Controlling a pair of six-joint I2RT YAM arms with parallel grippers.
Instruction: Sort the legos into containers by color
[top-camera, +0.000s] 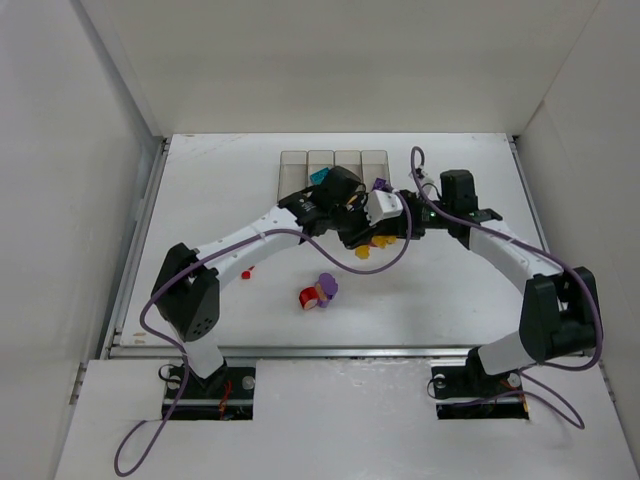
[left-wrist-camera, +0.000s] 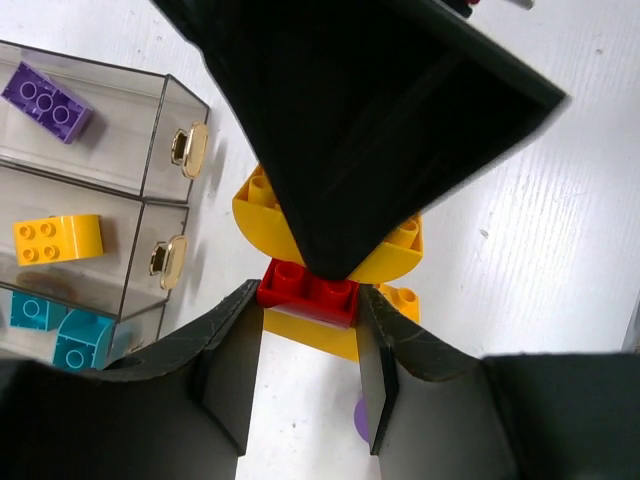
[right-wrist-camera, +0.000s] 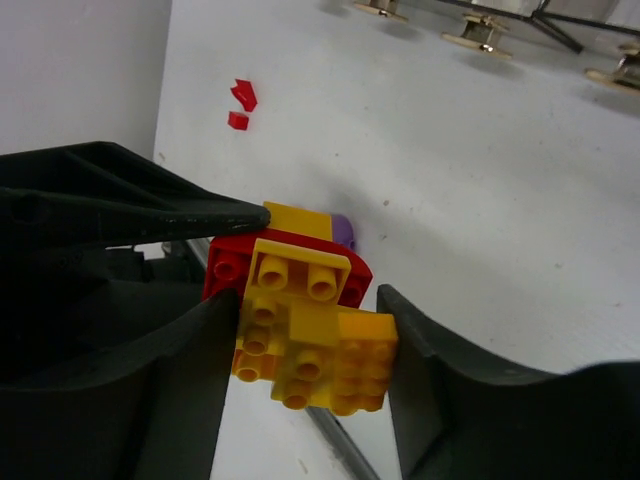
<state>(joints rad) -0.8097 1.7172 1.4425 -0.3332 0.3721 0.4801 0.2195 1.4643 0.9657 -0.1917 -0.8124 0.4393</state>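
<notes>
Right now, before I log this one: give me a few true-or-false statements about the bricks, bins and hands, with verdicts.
1. The left hand grips a red brick joined to yellow bricks. True.
2. The purple brick shares a compartment with the yellow brick. False: they lie in neighbouring compartments of the bins.
3. A red and purple clump lies on the table, apart from both hands. True.
4. The teal bricks lie loose on the table. False: they sit inside a compartment.
</notes>
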